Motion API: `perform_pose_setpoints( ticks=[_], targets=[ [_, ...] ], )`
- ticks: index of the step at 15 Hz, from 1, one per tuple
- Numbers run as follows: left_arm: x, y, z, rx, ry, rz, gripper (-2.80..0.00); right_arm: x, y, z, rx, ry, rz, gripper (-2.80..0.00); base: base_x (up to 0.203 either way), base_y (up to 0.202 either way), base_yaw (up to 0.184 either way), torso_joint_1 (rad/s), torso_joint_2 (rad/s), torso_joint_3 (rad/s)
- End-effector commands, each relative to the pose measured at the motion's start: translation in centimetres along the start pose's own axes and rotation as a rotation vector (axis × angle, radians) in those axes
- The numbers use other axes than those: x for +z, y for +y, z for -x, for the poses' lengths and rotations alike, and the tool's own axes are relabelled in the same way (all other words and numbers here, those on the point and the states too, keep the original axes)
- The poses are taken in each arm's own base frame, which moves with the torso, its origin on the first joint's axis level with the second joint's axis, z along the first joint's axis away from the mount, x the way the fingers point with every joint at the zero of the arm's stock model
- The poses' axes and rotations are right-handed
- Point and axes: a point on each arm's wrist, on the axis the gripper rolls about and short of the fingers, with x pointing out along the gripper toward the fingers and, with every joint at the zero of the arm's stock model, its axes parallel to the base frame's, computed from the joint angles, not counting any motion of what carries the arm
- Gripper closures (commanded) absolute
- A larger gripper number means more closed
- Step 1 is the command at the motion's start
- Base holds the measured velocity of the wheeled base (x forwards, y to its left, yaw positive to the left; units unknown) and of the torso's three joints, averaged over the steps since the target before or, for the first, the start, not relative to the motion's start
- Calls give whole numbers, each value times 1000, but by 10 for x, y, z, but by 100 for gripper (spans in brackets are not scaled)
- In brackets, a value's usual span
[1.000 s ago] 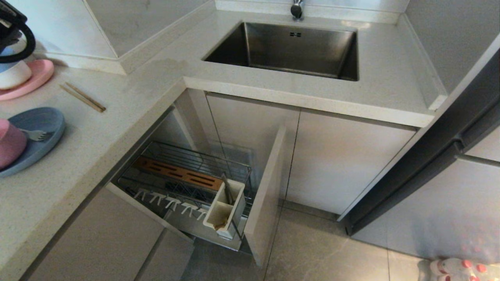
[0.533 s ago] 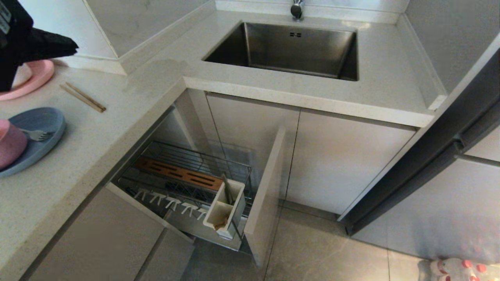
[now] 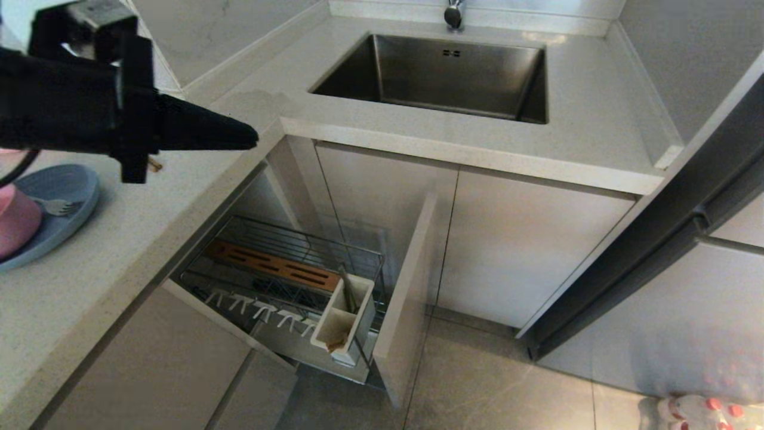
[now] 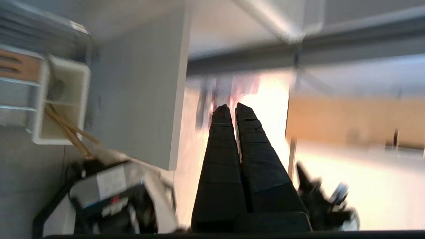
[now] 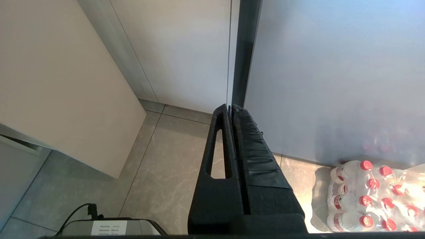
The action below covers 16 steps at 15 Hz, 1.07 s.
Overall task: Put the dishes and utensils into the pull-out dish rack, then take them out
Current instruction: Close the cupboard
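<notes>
Since the earlier frame, left gripper [image 3: 253, 138] has been swung out over the counter edge, fingers clenched on nothing. Blue plate [image 3: 68, 185], pink bowl [image 3: 15, 221] remain on counter; rack [image 3: 280, 269] pulled out. Risk: fast sweep clipping the dishes.

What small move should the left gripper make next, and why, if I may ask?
Probably open the left gripper and lower it toward the white plastic utensil box: its fingers are shut and empty over the counter edge, while wooden chopsticks lean in it.
</notes>
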Motion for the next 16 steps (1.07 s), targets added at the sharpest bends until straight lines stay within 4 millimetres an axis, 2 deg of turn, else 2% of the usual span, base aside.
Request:
perform_pose_setpoints(
  ticks=[1,4,8,12,16],
  targets=[
    [2,14,-52,15,125,34,0,0,0,0,0,1,0,0,0,0,0,0,0,0],
    [-18,6,-101,-12,319,-8,0,0,0,0,0,1,0,0,0,0,0,0,0,0],
    [-55,-22,-136,-62,505,-65,0,0,0,0,0,1,0,0,0,0,0,0,0,0],
    [-75,-23,-160,35,546,-101,0,0,0,0,0,1,0,0,0,0,0,0,0,0],
    [-98,-18,-194,166,584,-144,0,0,0,0,0,1,0,0,0,0,0,0,0,0]
  ],
)
